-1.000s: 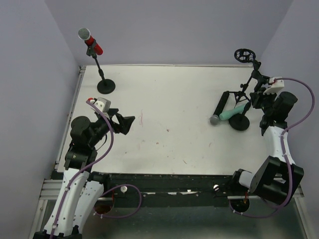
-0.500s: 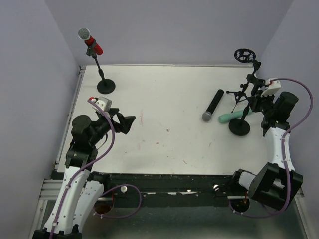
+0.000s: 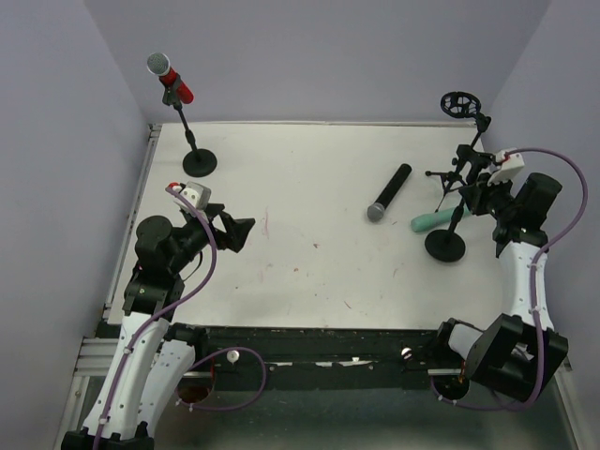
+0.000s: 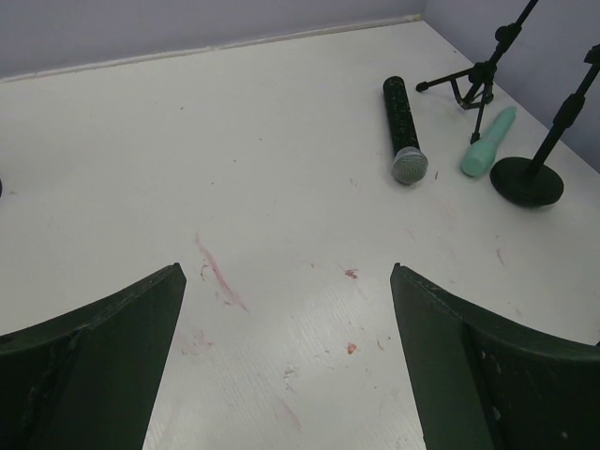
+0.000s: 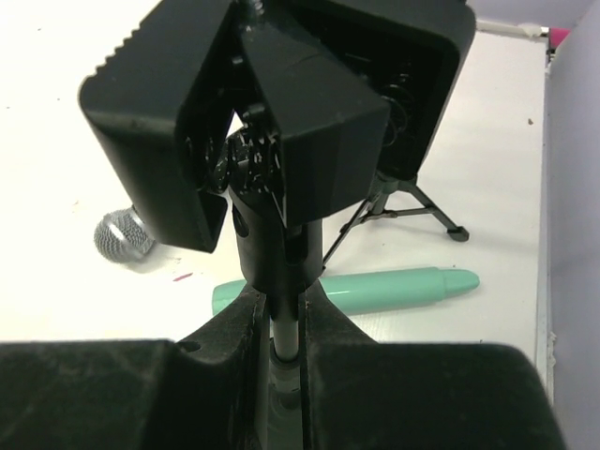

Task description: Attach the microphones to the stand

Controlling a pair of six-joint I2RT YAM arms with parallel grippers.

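The red microphone [image 3: 171, 80] sits clipped in a stand [image 3: 199, 163] at the far left corner. The black microphone [image 3: 389, 192] lies flat on the table, mesh head toward me. Right of it lies the mint-green microphone [image 3: 433, 219], also flat [image 5: 375, 289]. My right gripper [image 3: 466, 195] is shut on the thin pole [image 5: 286, 337] of a round-base stand [image 3: 444, 246], just under its empty black clip [image 5: 281, 103]. My left gripper [image 3: 239, 234] hovers open over the left of the table, with nothing between its fingers [image 4: 286, 319].
A small tripod stand [image 3: 455, 173] stands behind the mint-green microphone. The tripod's ring-shaped holder [image 3: 457, 103] rises at the far right corner. Walls close the table on the left, far and right sides.
The black microphone has slid left, away from the tripod. The round-base stand and my right gripper have shifted a little toward the near edge. The left arm has not moved.
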